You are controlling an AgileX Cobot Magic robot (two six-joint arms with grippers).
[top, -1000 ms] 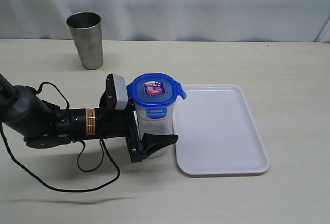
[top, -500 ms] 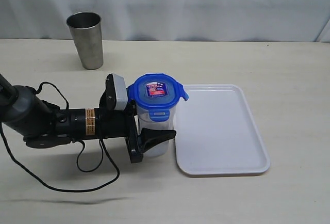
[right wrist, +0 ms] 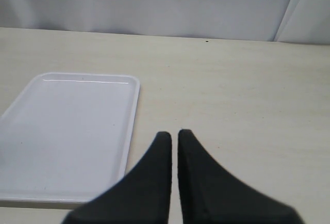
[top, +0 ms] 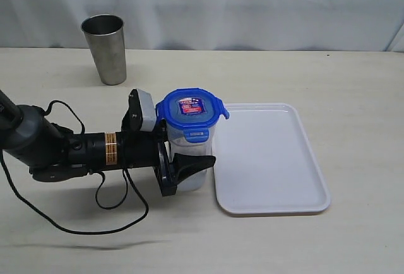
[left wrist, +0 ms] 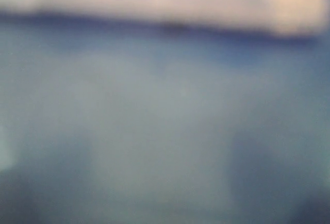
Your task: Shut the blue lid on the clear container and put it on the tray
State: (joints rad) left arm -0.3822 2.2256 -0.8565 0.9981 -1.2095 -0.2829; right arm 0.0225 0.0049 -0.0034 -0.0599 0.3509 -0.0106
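Beside tray (top: 271, 160), left tool (top: 203, 144) grips container (top: 191, 148).

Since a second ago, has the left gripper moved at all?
Yes. The left gripper has closed its near jaw in against the clear container, up the exterior view, away from the front edge of the tray.

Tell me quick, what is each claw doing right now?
Left claw: closed on the clear container.
Right claw: closed, holding nothing.

The left wrist view is showing only blue-grey blur, perhaps the clear container (top: 186, 149), which is hiding the far finger of the left gripper (top: 205, 149)
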